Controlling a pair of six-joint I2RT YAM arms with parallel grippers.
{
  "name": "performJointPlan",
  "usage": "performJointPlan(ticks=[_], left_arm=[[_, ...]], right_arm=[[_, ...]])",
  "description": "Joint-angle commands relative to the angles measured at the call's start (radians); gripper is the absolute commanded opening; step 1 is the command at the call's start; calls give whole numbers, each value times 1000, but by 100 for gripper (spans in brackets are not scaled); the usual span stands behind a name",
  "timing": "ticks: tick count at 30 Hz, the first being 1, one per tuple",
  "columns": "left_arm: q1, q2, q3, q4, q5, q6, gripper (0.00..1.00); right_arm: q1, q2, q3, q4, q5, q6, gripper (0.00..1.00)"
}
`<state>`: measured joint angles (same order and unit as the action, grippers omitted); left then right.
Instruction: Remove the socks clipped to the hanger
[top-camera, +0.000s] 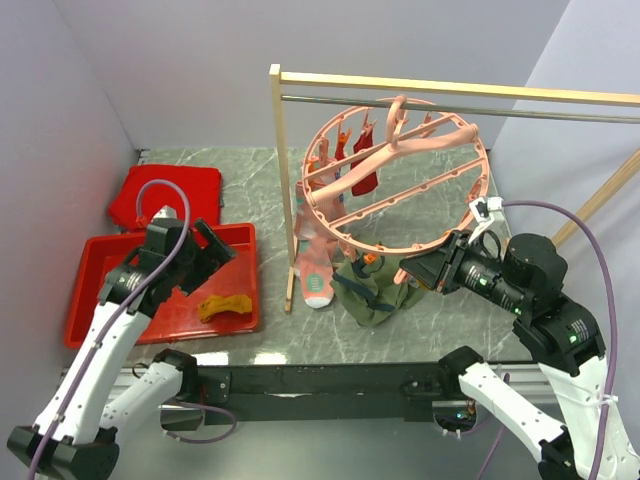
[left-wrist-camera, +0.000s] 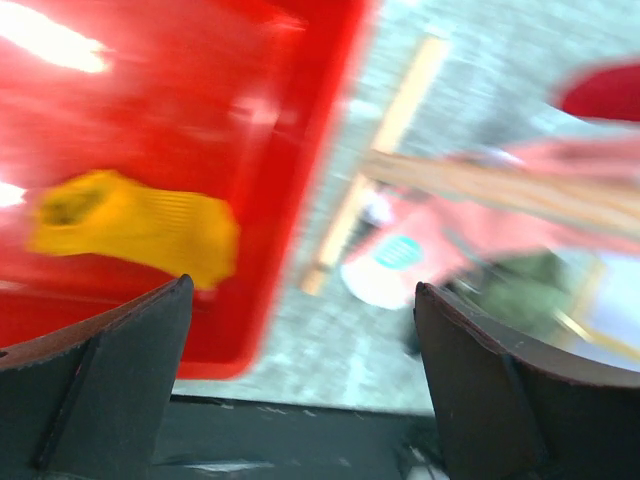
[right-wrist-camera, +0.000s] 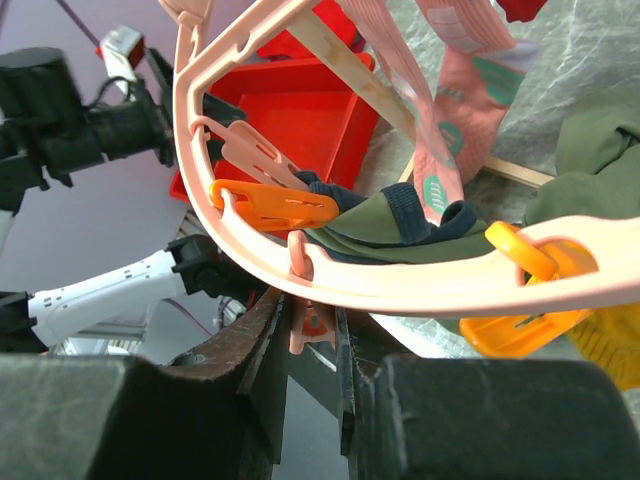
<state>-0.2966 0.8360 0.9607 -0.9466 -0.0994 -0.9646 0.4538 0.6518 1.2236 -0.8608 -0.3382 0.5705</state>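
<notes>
Red fills the left side: a folded cloth lies at the back and a tray sits right in front of it; a yellow sock lies loose in the tray's near right corner; the left gripper hovers over the tray, jaws spread wide and holding nothing. Right of the tray stands a wooden post carrying a metal rail; the hanger hooks over that rail and hangs tilted, its near rim low. A pink sock with teal marks is clipped at the left rim, just beside the post, its toe down at the table; a red sock hangs from the far side; a green sock hangs from the near rim, bunched on the table, an orange clip biting its dark cuff. Just right of it the right gripper meets the rim from below, jaws pressed together on a small pink clip.
</notes>
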Motion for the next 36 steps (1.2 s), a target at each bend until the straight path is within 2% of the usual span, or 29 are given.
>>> performJointPlan(ticks=[1, 6, 9, 12, 16, 19, 25, 28, 31, 34, 36], left_arm=[[2, -47, 7, 175, 249, 17, 97], [-18, -103, 9, 265, 328, 23, 99], [-53, -104, 15, 302, 365, 23, 97], [-137, -101, 7, 360, 362, 7, 95], [-310, -81, 22, 457, 308, 13, 93], [-488, -35, 59, 480, 254, 49, 91], [-686, 29, 82, 506, 130, 64, 89], [-751, 29, 66, 572, 107, 64, 92], [-779, 66, 72, 646, 144, 89, 96], [-812, 135, 125, 648, 167, 127, 99], [-829, 173, 160, 616, 123, 147, 99]], right_arm=[[3, 26, 30, 2, -13, -27, 0], [3, 39, 22, 12, -30, -21, 0], [3, 43, 14, 23, -35, -15, 0], [3, 51, 13, 29, -36, -17, 0], [5, 54, 16, 31, -36, -14, 0], [2, 54, 17, 26, -32, -15, 0], [3, 51, 22, 16, -18, -8, 3], [3, 40, 16, 13, -7, -1, 5], [3, 32, 17, 2, 4, 2, 8], [3, 20, 13, -3, 8, 9, 10], [3, 16, 7, -6, 5, 14, 10]])
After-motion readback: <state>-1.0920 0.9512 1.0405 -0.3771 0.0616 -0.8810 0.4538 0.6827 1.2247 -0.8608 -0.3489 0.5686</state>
